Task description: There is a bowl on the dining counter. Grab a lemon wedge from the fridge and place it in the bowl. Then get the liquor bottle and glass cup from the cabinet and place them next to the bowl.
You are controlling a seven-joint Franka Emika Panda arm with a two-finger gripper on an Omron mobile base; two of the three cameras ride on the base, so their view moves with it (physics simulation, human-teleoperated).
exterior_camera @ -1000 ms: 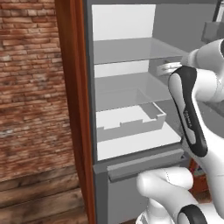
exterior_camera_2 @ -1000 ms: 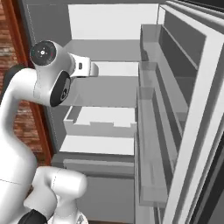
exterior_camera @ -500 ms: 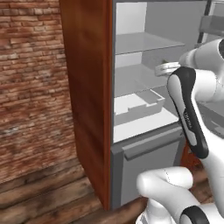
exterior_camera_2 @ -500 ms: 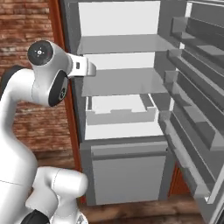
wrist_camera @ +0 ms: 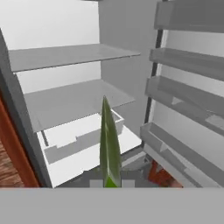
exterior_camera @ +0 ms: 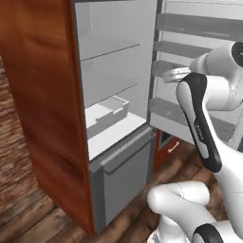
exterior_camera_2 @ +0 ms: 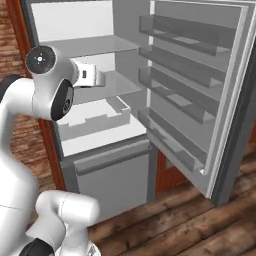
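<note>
Wood flooring (exterior_camera_2: pixel 200 220) runs under the open fridge (exterior_camera: pixel 118 95), brick (exterior_camera: pixel 7 156) at far left of the left base frame. Going left to right in the hand frame: bare white shelves (wrist_camera: pixel 65 57), then the lemon wedge (wrist_camera: pixel 109 144), a thin green-yellow sliver dead center, pinched in the jaws, then door racks (wrist_camera: pixel 188 100) on the right. Risk imo: such a skinny edge-on grip could slip while swinging away, or the arm clips that open door.

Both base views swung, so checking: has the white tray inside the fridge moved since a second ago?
No. The white tray sits on the same lower shelf of the fridge; the whole picture shifted, so the camera moved.
</note>
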